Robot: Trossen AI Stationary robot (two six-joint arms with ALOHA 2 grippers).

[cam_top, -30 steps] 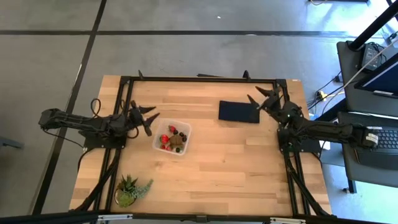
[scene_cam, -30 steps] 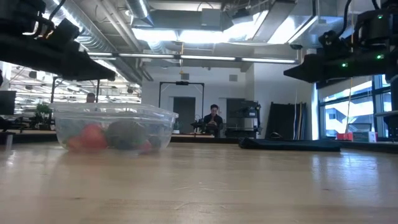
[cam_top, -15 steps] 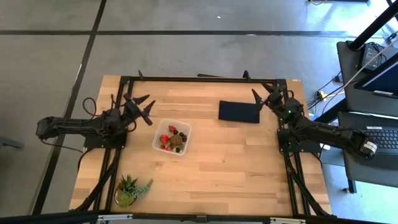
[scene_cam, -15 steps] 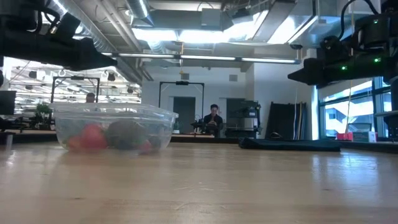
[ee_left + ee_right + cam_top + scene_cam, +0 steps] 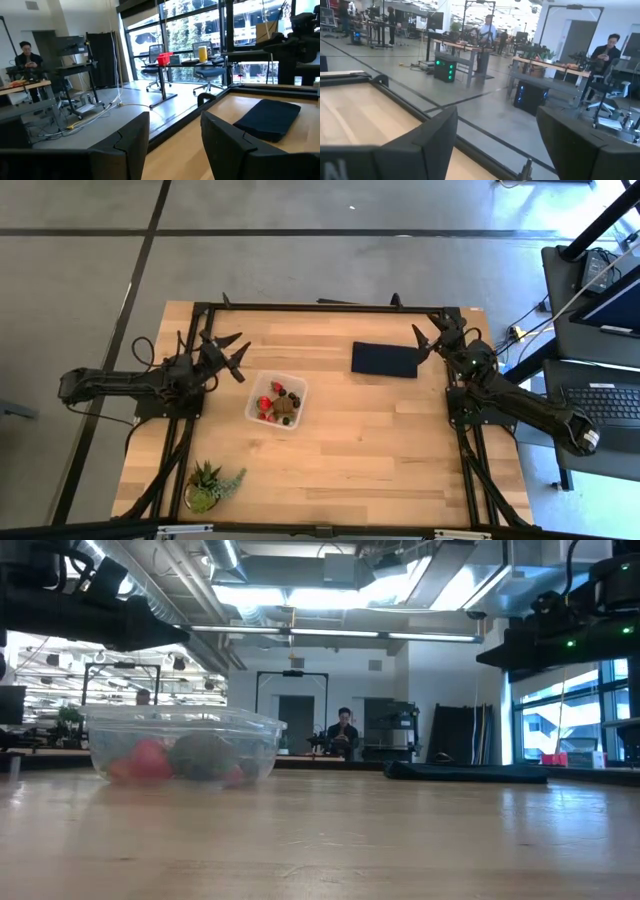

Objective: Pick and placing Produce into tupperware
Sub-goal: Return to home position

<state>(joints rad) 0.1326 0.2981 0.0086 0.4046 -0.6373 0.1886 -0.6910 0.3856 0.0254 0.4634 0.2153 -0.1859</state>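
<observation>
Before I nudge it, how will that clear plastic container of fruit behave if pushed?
The clear squarish plastic container looks thin-walled and low, so it would probably slide on the smooth wooden table rather than tip. Its walls may flex if squeezed. The red strawberries and brown kiwi inside lie loose and could shift.

On the table [image 5: 350, 460], the container [image 5: 262, 380] sits left of centre, with the strawberries [image 5: 265, 403], the kiwi [image 5: 286, 408] and the berries [image 5: 293, 394] inside it. A flat mat [image 5: 384, 359] lies to its right and farther back, well apart from it. The potted plant [image 5: 210, 484] stands at the front left corner (in front of the container, close to the table's edge). The left gripper [image 5: 238, 357] hangs just left of the container's back corner. The right gripper [image 5: 430, 332] is just beside the mat's right end, near the back right corner.
</observation>
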